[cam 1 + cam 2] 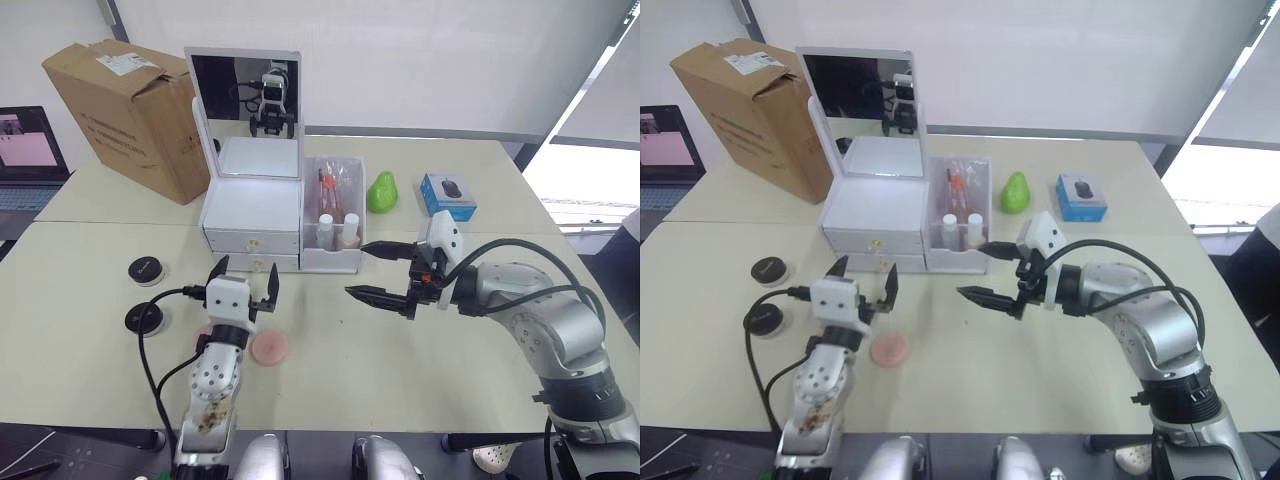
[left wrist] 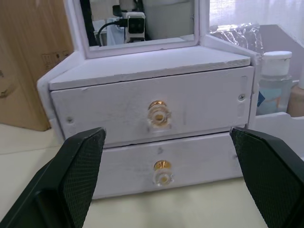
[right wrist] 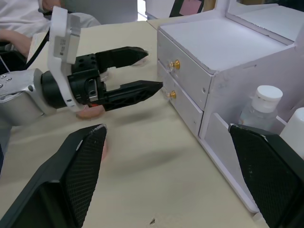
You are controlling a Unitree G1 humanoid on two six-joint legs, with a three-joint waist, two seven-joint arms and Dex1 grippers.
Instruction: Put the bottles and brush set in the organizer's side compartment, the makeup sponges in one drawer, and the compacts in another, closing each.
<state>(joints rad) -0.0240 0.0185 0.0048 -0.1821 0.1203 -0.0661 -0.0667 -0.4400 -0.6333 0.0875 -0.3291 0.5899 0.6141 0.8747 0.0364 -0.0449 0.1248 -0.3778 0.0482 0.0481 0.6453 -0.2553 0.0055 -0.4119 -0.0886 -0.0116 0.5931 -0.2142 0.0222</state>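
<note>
The white organizer (image 1: 250, 215) stands mid-table with its mirror lid up. Both gold-knobbed drawers (image 2: 158, 110) are shut. The side compartment (image 1: 333, 258) holds two white-capped bottles (image 1: 326, 228) and the brush set (image 1: 328, 185). Two black-lidded compacts (image 1: 147, 270) lie on the table to the left. One pink makeup sponge (image 1: 269, 347) lies in front of the drawers, and another (image 1: 204, 335) is half hidden under my left arm. My left gripper (image 1: 248, 270) is open, facing the drawers and just short of them. My right gripper (image 1: 355, 269) is open and empty, in front of the side compartment.
A cardboard box (image 1: 130, 115) stands at the back left beside a laptop (image 1: 25, 150). A green pear-shaped object (image 1: 381, 192) and a blue box (image 1: 448, 195) sit right of the organizer. A person's sleeve (image 3: 19, 19) shows beyond the table.
</note>
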